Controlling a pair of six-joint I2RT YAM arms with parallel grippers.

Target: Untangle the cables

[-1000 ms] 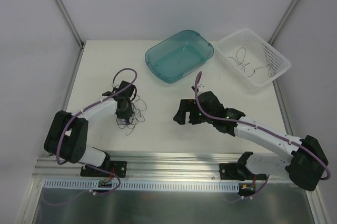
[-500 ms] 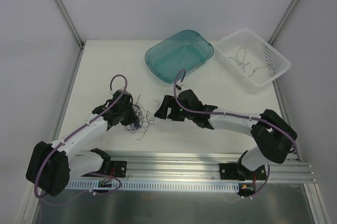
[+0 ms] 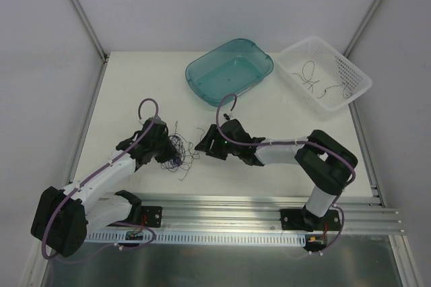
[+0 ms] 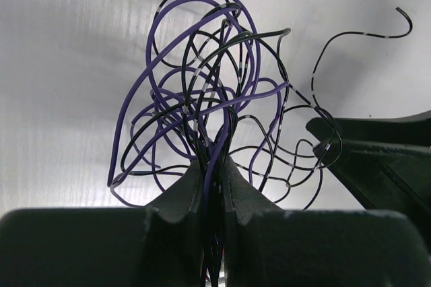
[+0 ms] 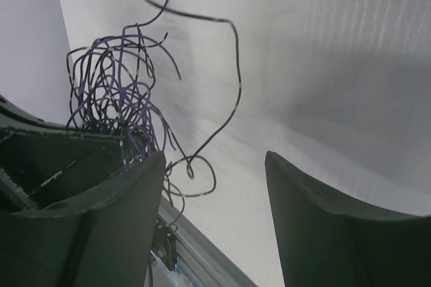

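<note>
A tangled bunch of thin purple and black cables (image 3: 178,150) hangs at the table's left middle. My left gripper (image 3: 163,147) is shut on the bunch; in the left wrist view the strands (image 4: 209,91) fan out from between its closed fingers (image 4: 180,193). My right gripper (image 3: 202,144) is open just right of the bunch. In the right wrist view the tangle (image 5: 118,91) lies beside its left finger (image 5: 101,213), and one black looped strand (image 5: 202,145) trails between the two fingers. Two separate cables (image 3: 320,81) lie in the white basket (image 3: 296,51).
A teal plastic tub (image 3: 229,71) stands at the back middle, the white basket to its right. The aluminium rail (image 3: 222,206) runs along the near table edge. The right gripper's dark body (image 4: 384,159) shows at the right of the left wrist view.
My right gripper has moved left across the table up to the bunch. My left gripper has carried the cables a little right and toward the near edge.
</note>
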